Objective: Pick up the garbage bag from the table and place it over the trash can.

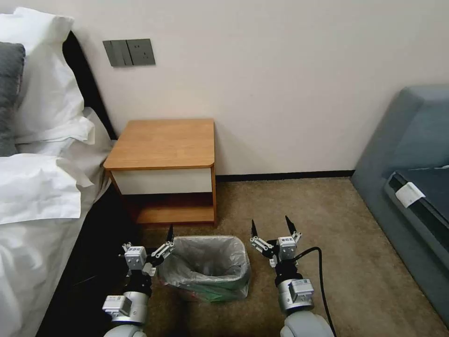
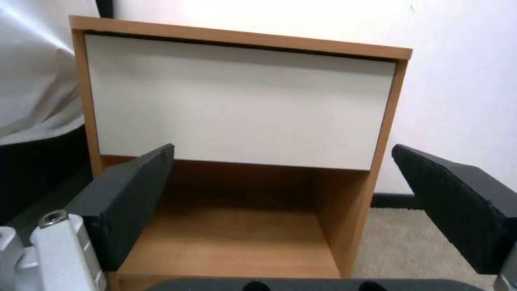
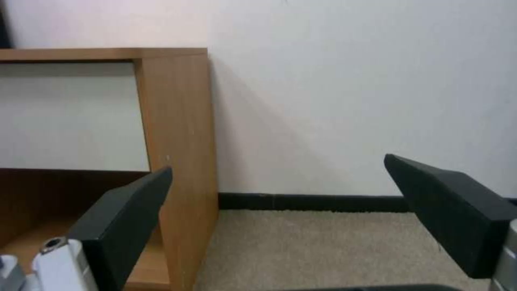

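Beige carpet carries the trash can (image 1: 206, 269), the garbage bag (image 1: 208, 255) lining it, before the nightstand (image 1: 163, 142). Left gripper (image 1: 156, 245) and right gripper (image 1: 273, 229) flank it, jaws wide, empty. Wrist views confirm both spread; the can's base is hidden.

Both my arms reach forward, low and side by side. My left gripper (image 1: 149, 245) has its jaws spread wide, and my right gripper (image 1: 273, 229) has its fingers parted wide too, tips pointing ahead.
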Tool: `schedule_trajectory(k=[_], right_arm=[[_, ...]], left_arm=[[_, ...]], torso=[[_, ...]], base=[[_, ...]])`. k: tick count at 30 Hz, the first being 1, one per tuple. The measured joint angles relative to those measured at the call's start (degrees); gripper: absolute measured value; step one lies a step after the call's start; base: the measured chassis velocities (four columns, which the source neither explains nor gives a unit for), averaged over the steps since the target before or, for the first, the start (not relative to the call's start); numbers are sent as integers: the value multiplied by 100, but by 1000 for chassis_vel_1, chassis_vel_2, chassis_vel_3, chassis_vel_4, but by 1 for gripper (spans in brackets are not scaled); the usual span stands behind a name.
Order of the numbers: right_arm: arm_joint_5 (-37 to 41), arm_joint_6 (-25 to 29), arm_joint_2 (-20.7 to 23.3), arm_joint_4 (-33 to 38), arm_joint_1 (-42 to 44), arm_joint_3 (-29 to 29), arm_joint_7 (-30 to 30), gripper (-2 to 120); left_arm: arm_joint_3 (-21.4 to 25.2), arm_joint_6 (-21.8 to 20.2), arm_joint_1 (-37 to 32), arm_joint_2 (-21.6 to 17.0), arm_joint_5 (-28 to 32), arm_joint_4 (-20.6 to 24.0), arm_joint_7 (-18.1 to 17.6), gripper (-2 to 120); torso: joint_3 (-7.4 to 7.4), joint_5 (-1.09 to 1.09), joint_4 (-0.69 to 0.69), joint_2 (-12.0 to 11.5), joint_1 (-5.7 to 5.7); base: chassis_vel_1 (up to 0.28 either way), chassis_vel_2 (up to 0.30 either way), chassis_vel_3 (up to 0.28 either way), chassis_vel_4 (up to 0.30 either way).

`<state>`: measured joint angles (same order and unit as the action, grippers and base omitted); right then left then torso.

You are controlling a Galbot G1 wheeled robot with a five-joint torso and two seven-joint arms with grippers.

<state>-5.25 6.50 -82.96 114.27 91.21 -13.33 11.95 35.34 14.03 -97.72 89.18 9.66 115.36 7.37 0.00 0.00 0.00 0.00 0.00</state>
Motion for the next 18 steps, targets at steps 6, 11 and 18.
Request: schedule_trajectory(k=[6, 11, 18], right_arm=[[5, -6, 5, 4, -3, 1, -4, 100], [9, -10, 8, 6, -4, 2, -6, 100], [12, -14, 10, 8, -6, 4, -8, 100]], left_arm=[[-2, -12, -2, 1, 0, 4, -1, 100], [-2, -18, -4, 1, 1, 7, -2, 100], [-2, -22, -4, 1, 3, 11, -4, 100]], torso=[[0, 0, 0, 0, 0], [0, 0, 0, 0, 0], [0, 0, 0, 0, 0]], base=[[0, 0, 0, 0], [0, 0, 0, 0], [0, 0, 0, 0]])
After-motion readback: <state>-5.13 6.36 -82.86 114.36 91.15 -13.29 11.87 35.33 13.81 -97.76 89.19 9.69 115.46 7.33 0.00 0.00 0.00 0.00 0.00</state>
